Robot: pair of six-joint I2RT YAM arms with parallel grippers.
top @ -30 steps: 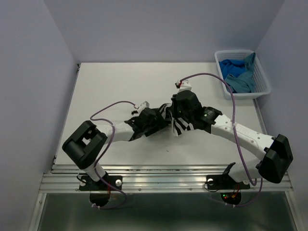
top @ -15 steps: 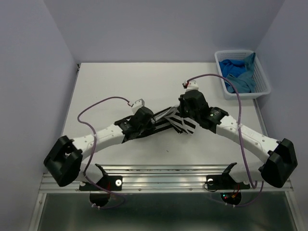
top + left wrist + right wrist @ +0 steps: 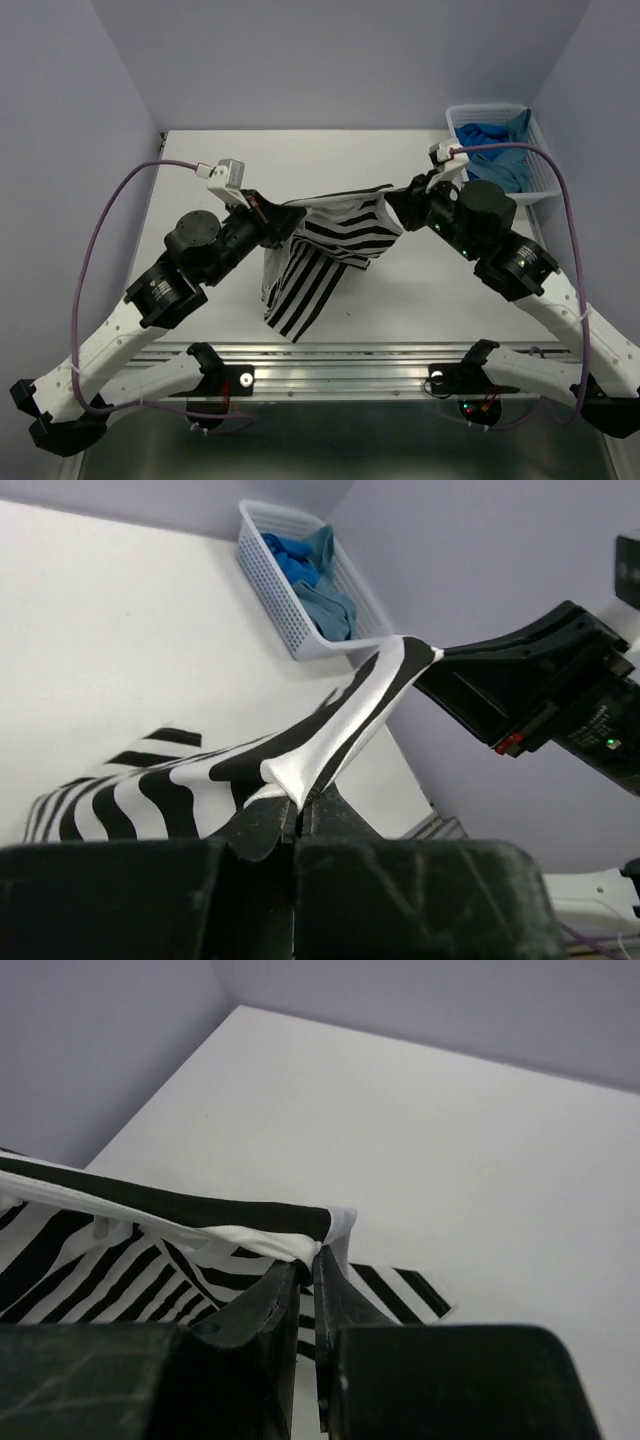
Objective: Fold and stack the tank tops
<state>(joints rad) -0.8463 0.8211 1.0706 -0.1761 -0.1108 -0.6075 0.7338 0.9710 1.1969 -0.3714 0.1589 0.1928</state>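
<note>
The task is at an early stage: no top is folded and no stack exists on the bench (image 3: 200,180).

The striped top (image 3: 320,255) is the one in hand. It hangs between the two arms over the middle of the bench. Its upper edge is pulled into a taut line from one arm to the other, and the rest sags below, with the lower part trailing onto the bench surface. The left end effector (image 3: 272,214) is clamped on one end of that edge; its wrist view shows the fingers pinched together on a bunched white-and-black hem. The right end effector (image 3: 402,203) is clamped on the other end, its fingers likewise nipped tight on a corner of the fabric.

This looks like the spreading step, getting the garment open and flat before any fold is made, so the first fold is not yet begun.

The royal blue top (image 3: 288,552) and the teal top (image 3: 328,605) lie crumpled together in the basket (image 3: 280,600) at the far right corner, well apart from the arms. Both have yet to be taken out, laid flat, folded and placed on the striped one.
</note>
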